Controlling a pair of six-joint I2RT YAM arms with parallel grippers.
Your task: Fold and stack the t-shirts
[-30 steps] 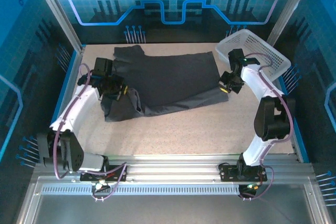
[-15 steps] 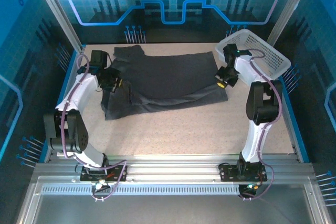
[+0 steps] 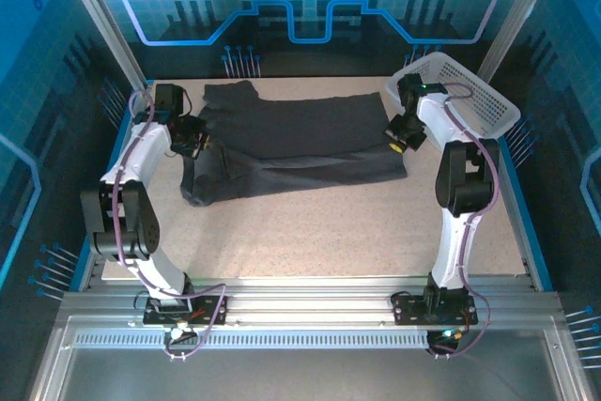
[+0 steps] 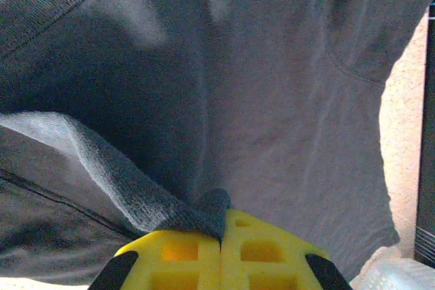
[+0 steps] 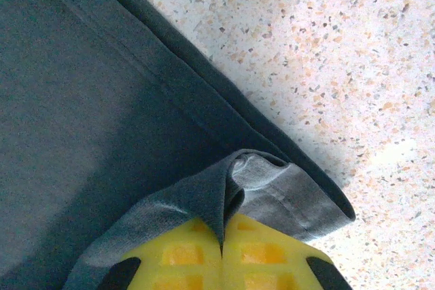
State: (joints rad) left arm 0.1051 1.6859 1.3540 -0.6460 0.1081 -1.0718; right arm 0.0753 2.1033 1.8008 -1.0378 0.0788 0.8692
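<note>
Viewing from above, I note left gripper [image 3: 194,136] near left edge of table [image 3: 329,232], jaws pressed together, pinching fold of t-shirt [image 3: 300,143]. Dark shirt lies spread across far half of table. Right gripper [image 3: 399,143] pinches hem corner near right edge, beside white basket [image 3: 470,91] in far right corner.

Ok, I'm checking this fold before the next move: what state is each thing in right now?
t-shirt: lying spread on the table, an edge pinched up at each end.
left gripper: shut on a fold of the t-shirt's edge.
right gripper: shut on a bunched corner of the t-shirt.
basket: upright at the table's far right corner.
</note>
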